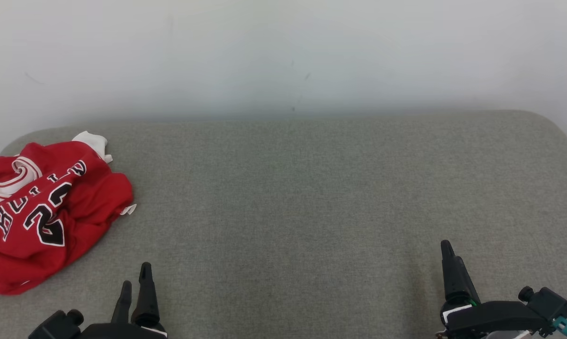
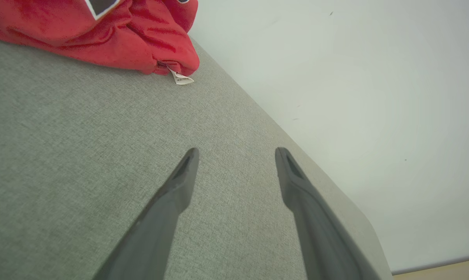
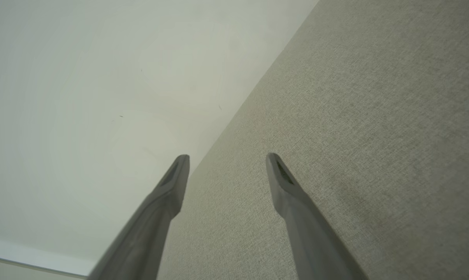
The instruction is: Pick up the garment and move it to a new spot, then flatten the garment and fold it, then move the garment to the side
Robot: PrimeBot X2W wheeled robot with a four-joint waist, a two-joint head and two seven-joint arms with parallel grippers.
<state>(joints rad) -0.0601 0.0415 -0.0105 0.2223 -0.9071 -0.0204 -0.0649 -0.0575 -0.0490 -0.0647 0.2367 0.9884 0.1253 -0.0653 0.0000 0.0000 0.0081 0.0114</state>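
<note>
Wall (image 1: pixel 283 56): pale, behind the tabletop.
Tabletop (image 1: pixel 288 197): grey fabric, rounded corners.
Garment (image 1: pixel 43 212): red jersey with black-and-white lettering, crumpled at the tabletop's left end.
Left fingers (image 1: pixel 146 292): spread wide, holding nothing, above the tabletop near the garment but apart from it.
Right fingers (image 1: pixel 452 273): spread wide, holding nothing, above the tabletop's right side, well apart from the garment.
Tag (image 2: pixel 181 79): small, white, at the garment's edge.

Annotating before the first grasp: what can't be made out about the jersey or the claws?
- Jersey: head view, left edge cuts it off; folds hide part of the lettering.
- Same, left wrist view: top edge crops most of it.
- Tag, left wrist view: print too small to read.
- Left claw, right claw: head view, bottom edge cuts their bases.
</note>
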